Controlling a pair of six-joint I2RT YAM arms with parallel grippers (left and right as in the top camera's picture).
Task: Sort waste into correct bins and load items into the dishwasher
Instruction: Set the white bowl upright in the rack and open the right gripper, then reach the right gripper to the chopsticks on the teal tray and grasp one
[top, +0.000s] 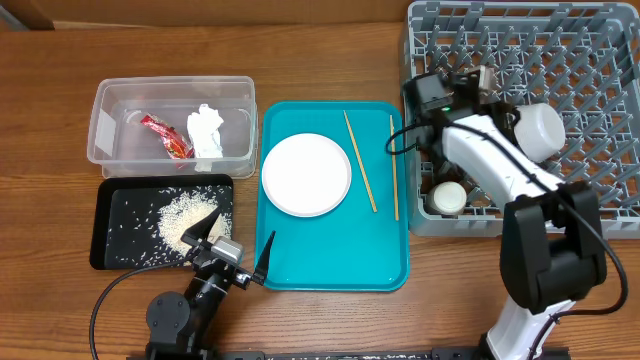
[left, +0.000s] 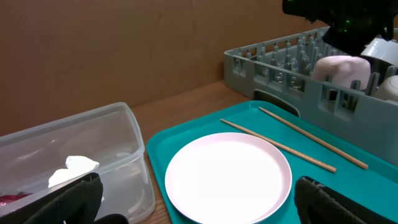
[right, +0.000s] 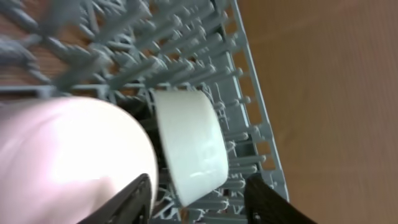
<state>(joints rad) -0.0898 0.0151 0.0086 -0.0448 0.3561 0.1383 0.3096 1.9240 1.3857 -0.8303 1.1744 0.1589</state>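
Observation:
The white plate (top: 306, 174) and two chopsticks (top: 360, 160) lie on the teal tray (top: 330, 265). The clear tub (top: 105, 135) holds the red sauce packet (top: 166, 135) and the napkin (top: 206, 131). The black tray (top: 115, 245) holds rice (top: 185, 218). My left gripper (top: 240, 236) is open and empty, raised above the table at the front between the black tray and the teal tray; in the left wrist view it (left: 199, 202) faces the plate (left: 227, 177). My right gripper (top: 490, 92) is inside the dish rack (top: 600, 215), open, with a small white cup (right: 189, 143) lying between its fingers (right: 202, 199) and a pale bowl (right: 68, 162) beside it.
In the overhead view a white bowl (top: 540, 128) and another round dish (top: 447, 197) sit in the rack. The right arm reaches over the rack's front edge. A cardboard wall (left: 124, 50) stands behind the table.

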